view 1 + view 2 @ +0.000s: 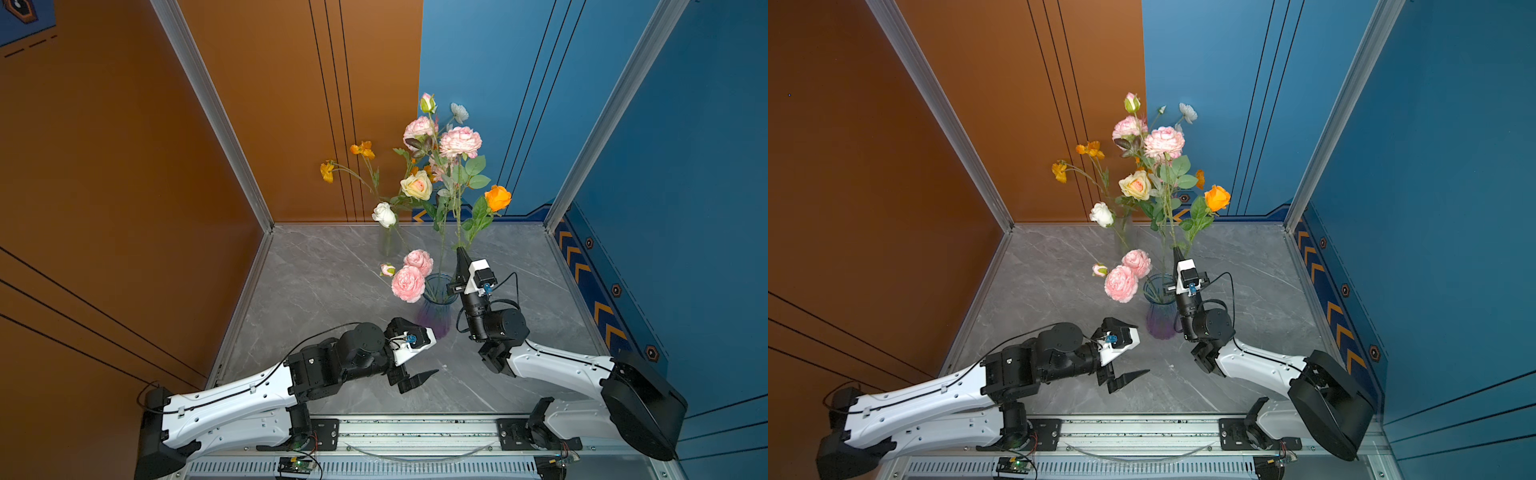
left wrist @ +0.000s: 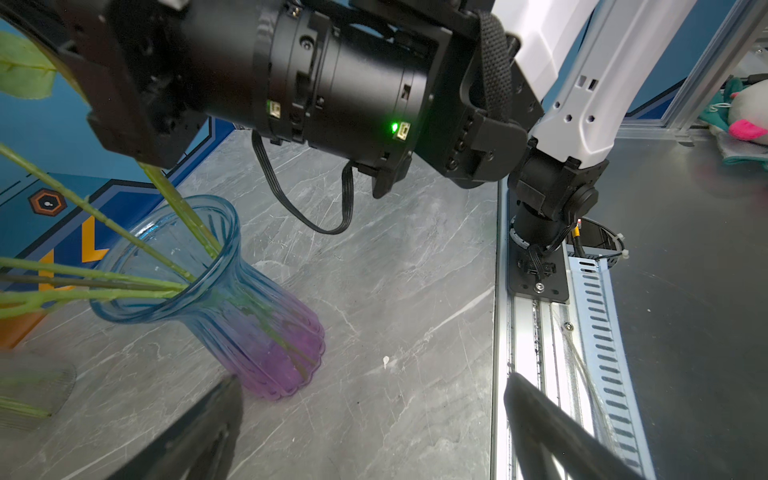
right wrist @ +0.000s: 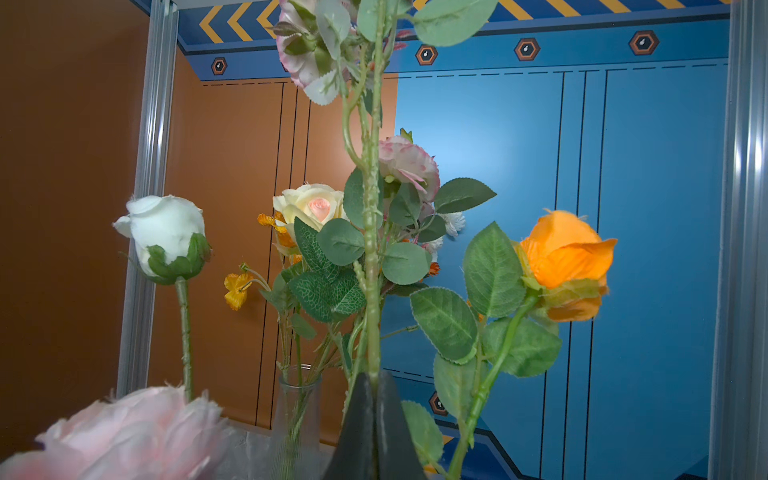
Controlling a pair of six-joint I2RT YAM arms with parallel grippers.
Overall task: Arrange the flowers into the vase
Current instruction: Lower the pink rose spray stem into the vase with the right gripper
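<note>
Right wrist view: right tool (image 3: 374, 384) seemingly pinches a flower stem (image 3: 371, 249); left tool (image 2: 372, 380) stands wide

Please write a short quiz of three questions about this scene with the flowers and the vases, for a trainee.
1. True or false: the left tool holds something.
2. What does the right tool grip? A) a green stem B) an orange bloom C) a black cable
3. Fill in: the ribbed glass vase fades from blue at its rim to ____ at its base.
Key: 1 false, it is open and empty; 2 A; 3 purple.
</note>
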